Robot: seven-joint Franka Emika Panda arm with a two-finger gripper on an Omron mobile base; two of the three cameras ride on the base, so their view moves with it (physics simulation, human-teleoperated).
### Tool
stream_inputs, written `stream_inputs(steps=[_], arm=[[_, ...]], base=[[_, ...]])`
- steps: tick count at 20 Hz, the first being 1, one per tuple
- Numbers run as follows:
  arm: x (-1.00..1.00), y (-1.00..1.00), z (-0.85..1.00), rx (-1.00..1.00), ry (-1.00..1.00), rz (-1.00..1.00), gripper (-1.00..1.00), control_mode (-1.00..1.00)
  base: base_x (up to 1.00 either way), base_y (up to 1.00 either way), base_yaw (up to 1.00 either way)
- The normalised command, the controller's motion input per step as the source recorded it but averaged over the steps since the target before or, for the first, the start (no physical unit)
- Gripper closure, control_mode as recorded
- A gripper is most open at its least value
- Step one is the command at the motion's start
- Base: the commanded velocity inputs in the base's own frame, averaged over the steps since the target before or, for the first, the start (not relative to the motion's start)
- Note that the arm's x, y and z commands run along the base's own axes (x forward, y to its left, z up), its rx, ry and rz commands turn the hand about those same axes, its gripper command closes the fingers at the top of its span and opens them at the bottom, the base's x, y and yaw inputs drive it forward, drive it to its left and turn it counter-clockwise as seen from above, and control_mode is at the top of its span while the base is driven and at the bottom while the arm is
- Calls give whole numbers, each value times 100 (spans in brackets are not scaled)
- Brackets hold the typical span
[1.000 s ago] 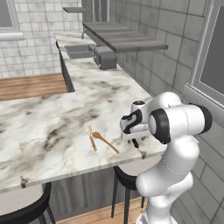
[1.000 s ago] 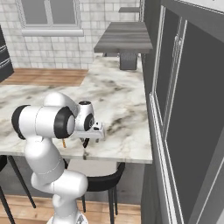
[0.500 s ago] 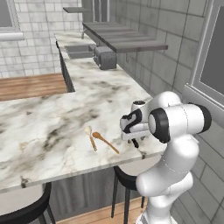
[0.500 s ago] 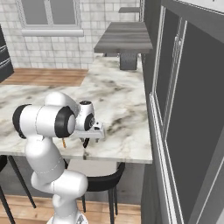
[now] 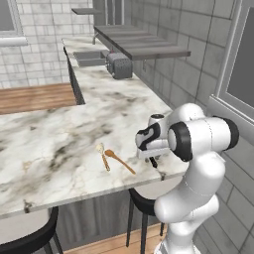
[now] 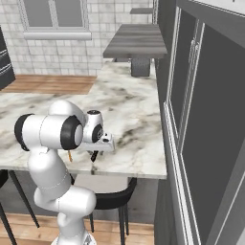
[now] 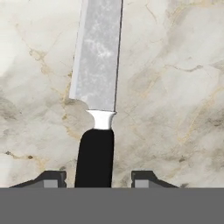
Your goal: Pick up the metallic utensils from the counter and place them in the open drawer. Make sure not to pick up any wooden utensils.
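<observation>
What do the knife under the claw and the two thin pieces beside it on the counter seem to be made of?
Knife with mottled grey blade and black handle: blade looks like brushed metal, dull silver sheen; handle probably matt plastic.
Two slim orange-brown utensils: apparently wood, warm even colour, no shine.
White veined counter: looks like polished marble, grey-brown veins.

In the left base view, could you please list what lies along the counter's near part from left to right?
Pale wooden utensil → orange-brown wooden spoon → hand, low over the counter.
</observation>
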Motion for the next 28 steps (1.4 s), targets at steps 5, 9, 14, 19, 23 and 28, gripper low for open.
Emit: stream_inputs(steps=[5,9,14,19,23,28], arm=[[9,1,-6,0,0,0,100,-100],[1,4,2,0,0,-1,100,-100],[1,-4,10,0,6,-10,100,-100],[-35,8,90,0,1,-17,100,-100],[-72,18,100,-3,-1,-12,100,-100],[-93,1,100,0,0,-3,100,-100]], base=[[0,0,0],[0,0,0],[0,0,0],[0,0,0],[0,0,0],[0,0,0]])
